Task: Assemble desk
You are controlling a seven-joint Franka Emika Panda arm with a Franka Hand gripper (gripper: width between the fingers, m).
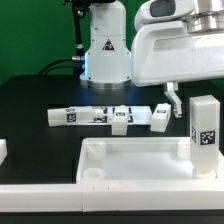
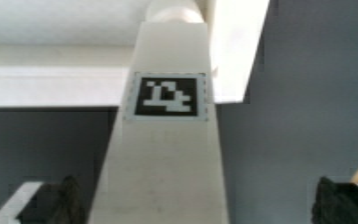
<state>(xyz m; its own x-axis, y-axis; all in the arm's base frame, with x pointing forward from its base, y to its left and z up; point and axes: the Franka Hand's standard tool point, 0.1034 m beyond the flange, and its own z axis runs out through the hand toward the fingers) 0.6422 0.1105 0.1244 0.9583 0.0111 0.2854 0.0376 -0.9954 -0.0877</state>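
While the gripper (image 2: 202,185) hangs directly over the upright leg (image 1: 205,125), its jaws are spread wide. In the wrist view the two dark fingers (image 2: 51,205) are seen on either side of the leg, each separated from it by a strip of black table (image 1: 30,130), so nothing is pinched. The leg is viewed down its length from the tool, and a black-and-white square tag (image 2: 167,97) is carried on the face turned toward the camera.

From the exterior view, one finger is seen beside the top of the leg, clear of it; the other finger is hidden. The leg is stood on end straight below the tool, at a corner of the desk top (image 1: 130,165), inside its raised rim. Its foot is seated in a socket, and the joint is not covered by the rim. The desk top is laid flat on the table beneath the gripper and stretches away from it toward the exterior view's left, where a round corner socket (image 1: 93,172) is left open.

Beside the gripper, farther toward the arm's base (image 1: 105,50) than the desk top, the marker board (image 1: 85,115) is laid on the table. A second leg (image 1: 120,121) and a third leg (image 1: 160,118) are set down along it, the third leg being the nearer to the tool and just beside the visible finger. Well apart from the gripper, a white piece (image 1: 2,150) is cut off by the picture's edge and cannot be identified.
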